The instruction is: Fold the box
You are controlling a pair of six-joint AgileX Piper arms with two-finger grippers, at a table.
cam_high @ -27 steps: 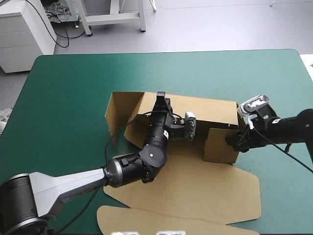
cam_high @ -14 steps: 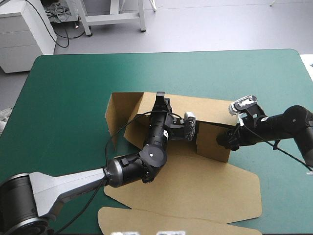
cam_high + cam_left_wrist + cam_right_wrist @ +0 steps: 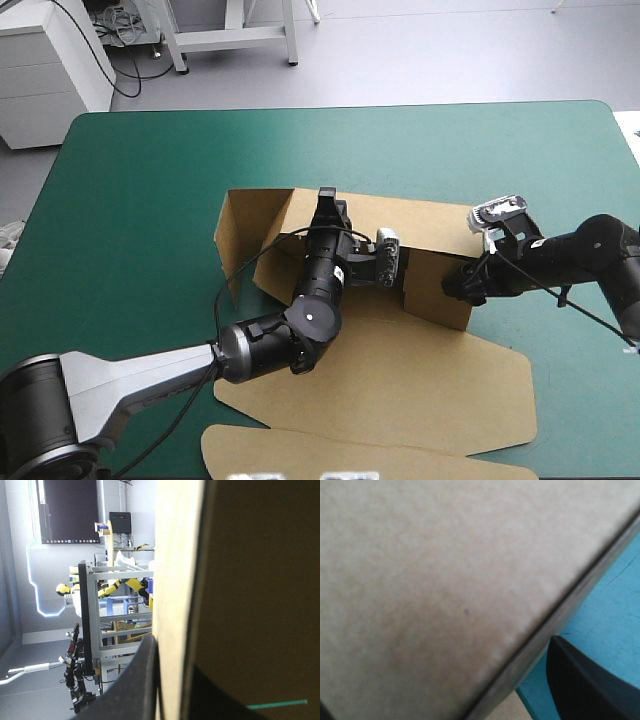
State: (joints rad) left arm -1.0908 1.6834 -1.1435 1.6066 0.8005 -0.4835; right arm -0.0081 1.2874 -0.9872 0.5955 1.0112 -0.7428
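The brown box (image 3: 400,370) lies partly raised in the middle of the table. Its back wall (image 3: 440,225) stands upright, with a side flap (image 3: 245,225) angled at the left end. My left gripper (image 3: 327,200) is shut on the back wall's top edge. In the left wrist view that board edge (image 3: 175,580) runs up between the fingers, and a black finger (image 3: 132,685) shows on each side of it. My right gripper (image 3: 463,285) is open and presses on the outer face of the right side flap (image 3: 435,290). In the right wrist view that board (image 3: 420,580) fills the picture, with one finger (image 3: 585,685) beside it.
The box's flat lid panel with rounded tabs (image 3: 300,450) reaches toward the table's front edge. Bare teal-green cover (image 3: 150,200) lies to the left of the box and beyond it. The right arm lies along the cover toward the table's right edge.
My right gripper moved left and pushed the right side flap inward, closer to the left arm. The left gripper stayed on the back wall.
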